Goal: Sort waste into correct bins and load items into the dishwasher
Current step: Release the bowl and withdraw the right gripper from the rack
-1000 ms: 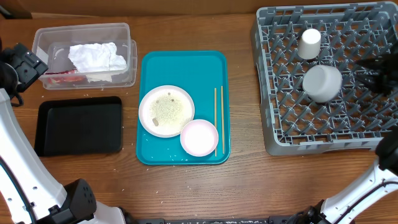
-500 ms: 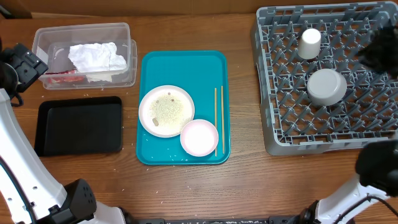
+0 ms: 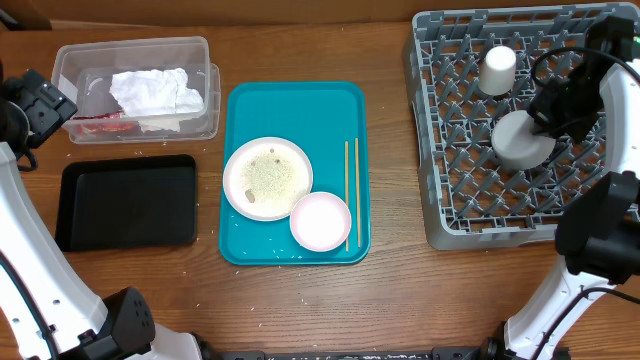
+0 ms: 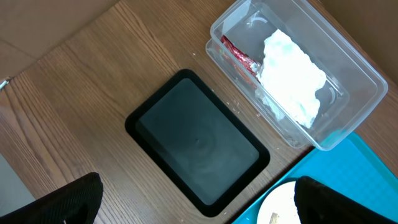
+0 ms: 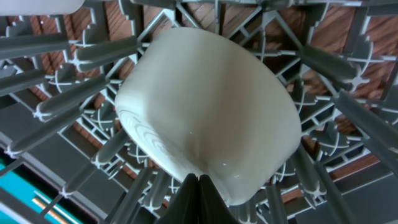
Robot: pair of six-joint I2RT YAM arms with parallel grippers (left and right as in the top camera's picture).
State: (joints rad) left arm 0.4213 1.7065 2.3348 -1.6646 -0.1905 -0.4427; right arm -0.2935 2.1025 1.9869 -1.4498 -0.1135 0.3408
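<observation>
The pale grey bowl (image 3: 516,143) lies upside down on the grey dish rack (image 3: 470,205), below the small white cup (image 3: 497,70). My right gripper (image 3: 547,112) is shut and empty, its fingertips (image 5: 199,190) against the bowl's (image 5: 205,106) side. My left gripper (image 3: 38,105) is open and empty, high over the black tray (image 4: 196,143). The clear tub (image 3: 135,47) holds the white napkin (image 3: 155,92) and the red packet (image 3: 100,124). The larger plate (image 3: 267,178) carries rice grains, and the small plate (image 3: 320,220) overlaps its edge.
Both plates sit on a teal serving tray (image 3: 295,105) with two chopsticks (image 3: 352,190) along its right side. The black tray (image 3: 128,203) lies in front of the tub. A few rice grains are scattered on the wooden table around the trays.
My right arm has swung in from the right edge over the rack and now rests against the bowl, which has shifted slightly. The left arm has not moved.
</observation>
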